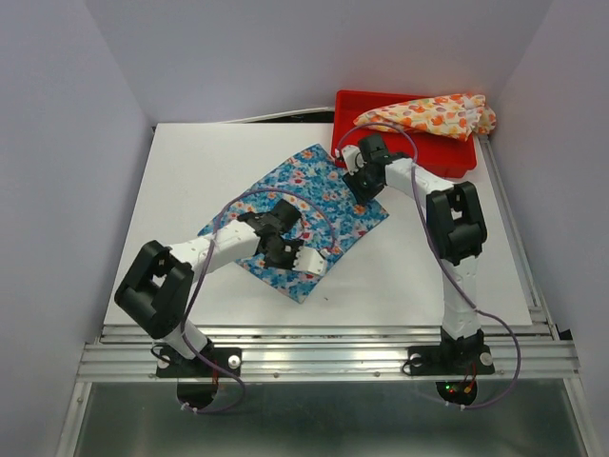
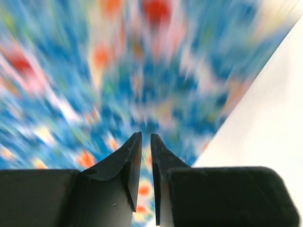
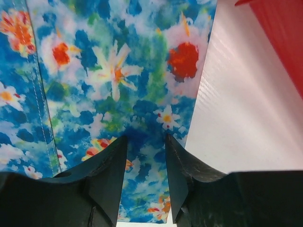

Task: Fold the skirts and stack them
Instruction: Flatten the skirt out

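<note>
Folding barely begun: blue skirt (image 1: 314, 176) spread out, cream skirt (image 1: 428, 114) on far-right-corner tray (image 1: 457, 157), right gripper (image 3: 145, 138) spread, left gripper (image 2: 146, 135) nearly closed, pinch unclear.

Left arm (image 1: 205, 252) extended forward and inward, left gripper (image 2: 146, 137) low over near corner of the blue skirt (image 1: 324, 181), jaws a narrow slit apart, right arm (image 1: 447, 224) elbowed leftward, right gripper (image 3: 146, 138) at its far right edge, jaws wider apart, grip on cloth indeterminate.
</note>
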Available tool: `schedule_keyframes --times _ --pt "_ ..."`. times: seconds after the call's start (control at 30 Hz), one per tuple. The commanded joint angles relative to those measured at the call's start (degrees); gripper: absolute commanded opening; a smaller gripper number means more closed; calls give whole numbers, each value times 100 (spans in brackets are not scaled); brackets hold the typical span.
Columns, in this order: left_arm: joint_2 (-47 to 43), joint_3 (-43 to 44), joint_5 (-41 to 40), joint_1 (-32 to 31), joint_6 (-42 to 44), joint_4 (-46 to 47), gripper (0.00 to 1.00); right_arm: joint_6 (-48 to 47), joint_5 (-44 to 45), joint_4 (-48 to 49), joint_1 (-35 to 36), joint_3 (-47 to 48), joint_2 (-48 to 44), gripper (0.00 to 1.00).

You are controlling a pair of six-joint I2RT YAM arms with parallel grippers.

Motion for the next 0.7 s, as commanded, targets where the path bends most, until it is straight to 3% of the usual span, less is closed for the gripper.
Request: schedule_keyframes --times 0.0,0.13,0.27,0.3,0.43,0.5,0.67 --pt "38 804 972 -1335 -1280 -35 27 -88 -181 13 40 352 -138 44" --pt "154 2006 1509 -1338 -1960 -491 29 252 -752 -128 40 -34 -1016 46" --pt "-48 2439 1949 189 -2417 -632 29 1211 -1472 -234 40 -500 -1808 47" --pt "4 2536 1836 880 -2461 -659 29 1361 -1718 -225 241 -744 -1983 47" --pt "407 2467 695 1904 -2462 -283 28 1923 -1843 283 1041 -1352 -2213 47" --pt "715 2379 44 2082 -2374 -89 27 1986 -1896 416 1488 -1441 -2074 47" --pt "1243 2273 -55 2854 -2522 290 27 2066 -1694 732 2105 -1450 -1511 46"
